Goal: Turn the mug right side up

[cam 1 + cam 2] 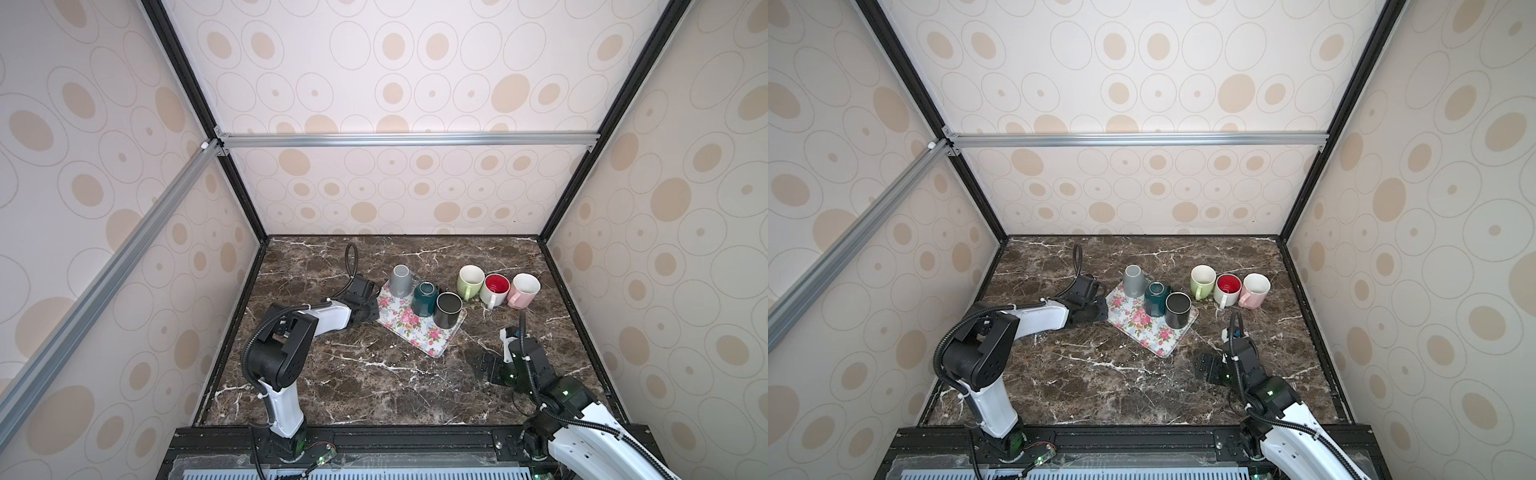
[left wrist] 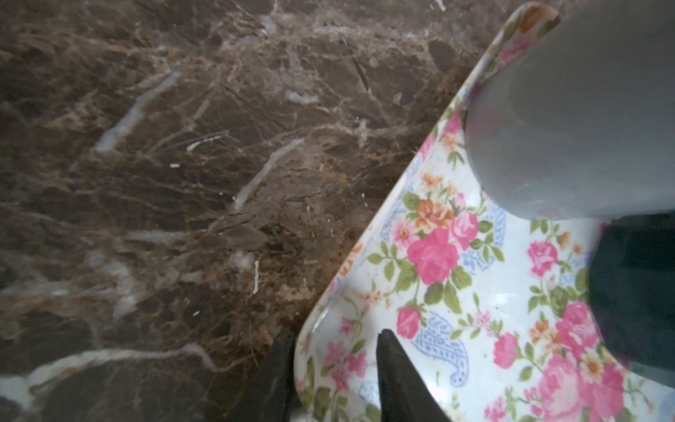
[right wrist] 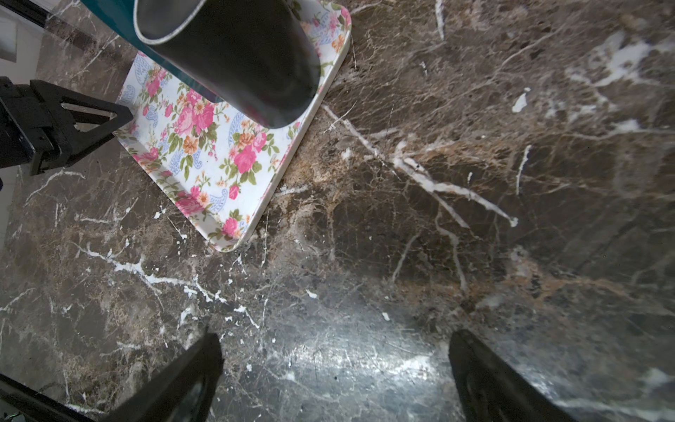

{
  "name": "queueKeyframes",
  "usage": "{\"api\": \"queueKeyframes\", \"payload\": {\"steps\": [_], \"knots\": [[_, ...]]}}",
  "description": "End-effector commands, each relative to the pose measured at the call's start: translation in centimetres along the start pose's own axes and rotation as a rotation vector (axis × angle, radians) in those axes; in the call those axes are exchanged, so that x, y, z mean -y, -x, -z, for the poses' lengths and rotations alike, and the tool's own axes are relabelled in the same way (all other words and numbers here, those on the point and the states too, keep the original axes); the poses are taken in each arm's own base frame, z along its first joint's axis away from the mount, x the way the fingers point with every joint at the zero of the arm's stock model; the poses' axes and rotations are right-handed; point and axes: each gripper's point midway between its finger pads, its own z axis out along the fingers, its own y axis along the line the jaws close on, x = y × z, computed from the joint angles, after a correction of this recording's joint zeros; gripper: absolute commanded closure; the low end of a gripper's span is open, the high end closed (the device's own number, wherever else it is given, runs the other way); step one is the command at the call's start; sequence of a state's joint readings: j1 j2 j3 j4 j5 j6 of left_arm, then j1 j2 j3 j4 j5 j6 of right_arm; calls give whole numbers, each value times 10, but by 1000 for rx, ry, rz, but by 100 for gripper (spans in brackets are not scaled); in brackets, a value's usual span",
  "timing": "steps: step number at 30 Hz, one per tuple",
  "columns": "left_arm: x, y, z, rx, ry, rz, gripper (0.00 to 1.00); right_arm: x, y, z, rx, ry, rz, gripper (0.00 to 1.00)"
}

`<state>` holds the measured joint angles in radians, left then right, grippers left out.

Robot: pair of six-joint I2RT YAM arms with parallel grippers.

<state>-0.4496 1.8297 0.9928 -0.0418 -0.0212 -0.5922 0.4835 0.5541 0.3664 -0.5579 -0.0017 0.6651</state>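
The left gripper (image 2: 334, 380) is seen straddling the rim of the floral rectangular melamine tray (image 2: 485, 321), jaws narrowed about it, whether clamped cannot be told. The inverted grey ceramic mug (image 1: 400, 281) stands on that tray; tugging could topple it. The right gripper (image 3: 336, 376) is held wide, empty.

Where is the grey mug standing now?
In both top views the grey mug stands upside down on the far corner of the floral tray, beside the dark green mug.
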Motion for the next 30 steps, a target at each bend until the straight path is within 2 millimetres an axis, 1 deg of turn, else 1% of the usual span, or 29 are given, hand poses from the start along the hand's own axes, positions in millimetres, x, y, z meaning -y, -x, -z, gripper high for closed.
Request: {"api": "queueKeyframes", "payload": {"steps": [1,3,4,6,7,12,16,21,26,30], "knots": [[-11,0,-5,-26,74,-51,71,1,3,3,5,-20,3,0],[-13,0,-8,-37,92,-63,77,2,3,2,3,-28,2,0],[-14,0,-10,-44,98,-75,83,2,3,1,1,-27,4,0],[-15,1,-14,-60,119,-108,99,2,2,1,-6,-29,4,0],[-18,1,-16,-71,140,-123,100,1,2,0,-8,-27,6,0],[-29,-2,-29,-120,215,-189,100,1,3,1,-9,-30,22,0],[-34,1,-38,-155,256,-244,100,1,4,4,-7,-34,36,0],[-45,7,-39,-188,308,-326,100,3,2,5,-7,-35,45,0],[-73,15,-38,-211,345,-355,100,0,1,5,-15,-20,52,0],[-101,24,-36,-222,396,-367,100,0,2,4,-20,-26,60,0]]}}
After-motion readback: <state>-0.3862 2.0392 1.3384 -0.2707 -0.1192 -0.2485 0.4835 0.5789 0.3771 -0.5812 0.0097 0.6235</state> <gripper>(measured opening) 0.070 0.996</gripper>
